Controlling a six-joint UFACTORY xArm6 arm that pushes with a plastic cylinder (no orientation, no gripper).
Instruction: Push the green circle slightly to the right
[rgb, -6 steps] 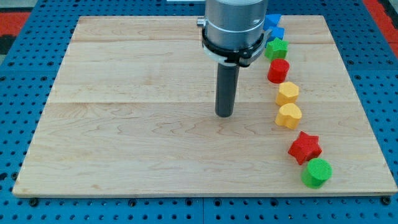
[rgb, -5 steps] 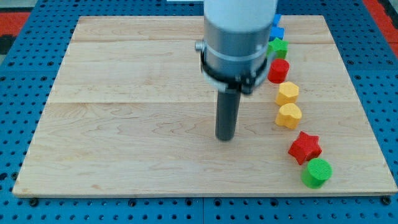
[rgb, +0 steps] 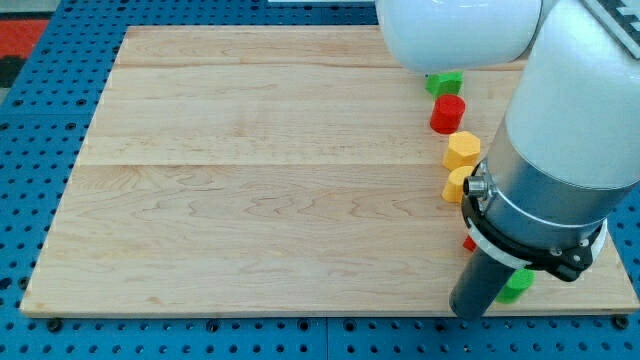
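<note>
Camera view:
- Bench (rgb: 250, 180): one light wooden board lying on a blue perforated surface (rgb: 30, 120). Its right-hand part is largely covered by the arm.
- Arm (rgb: 560, 150): one white and grey body fills the view's upper right and right side. It ends in a dark rod.
- My tip (rgb: 470, 312): the rod's lower end stands at the view's bottom right, near the bench's front edge. There are no fingers on this rig, so no apart or together state applies.
- Green blocks, count two visible. The green circle (rgb: 517, 286) shows in good part, partly covered by the arm, just to the view's right of my tip; whether the two touch cannot be told. The second green block (rgb: 445, 83) sits near the view's top, its upper part cut off by the arm and its shape unclear.
- Red blocks, count two visible. One red cylinder (rgb: 448, 113) is in full view below the upper green block. One red fragment (rgb: 468, 243) shows beside the rod; its shape is hidden.
- Yellow blocks, count two. One yellow hexagonal block (rgb: 462, 149) is in full view. A second yellow block (rgb: 456, 184) below it is partly covered by the arm.
</note>
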